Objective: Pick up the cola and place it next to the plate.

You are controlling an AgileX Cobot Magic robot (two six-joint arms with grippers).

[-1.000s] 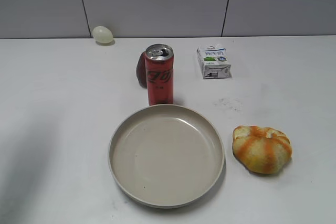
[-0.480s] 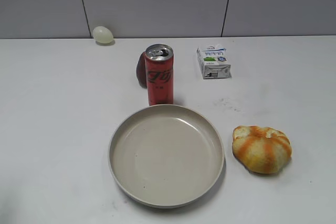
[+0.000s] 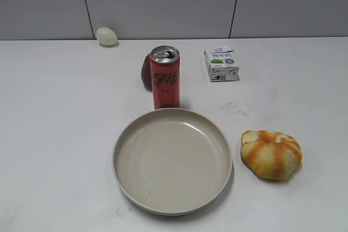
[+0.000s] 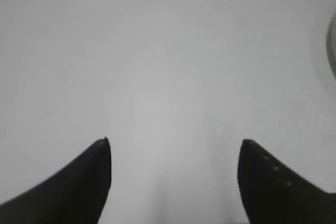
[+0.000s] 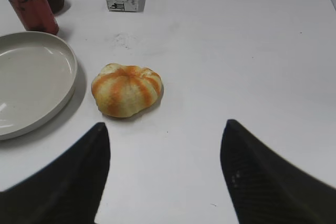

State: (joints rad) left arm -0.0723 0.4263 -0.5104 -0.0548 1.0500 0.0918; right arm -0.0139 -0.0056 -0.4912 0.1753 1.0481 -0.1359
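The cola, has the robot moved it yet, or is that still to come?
Already moved. The cola stands released behind the plate, right at its rim. Both grippers, left and right, are open and empty, away from it. Reaching, grasping and placing are all done.

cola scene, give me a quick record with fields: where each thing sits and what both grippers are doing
cola: upright just behind the plate's far rim, ungrasped
plate: empty, front centre of the table
dark red fruit: behind the cola, to its left
milk carton: right of the cola, apart from it
orange-striped bun: right of the plate
pale egg: far left, by the wall
left gripper: open over bare table, holding nothing
right gripper: open, empty, bun ahead of it
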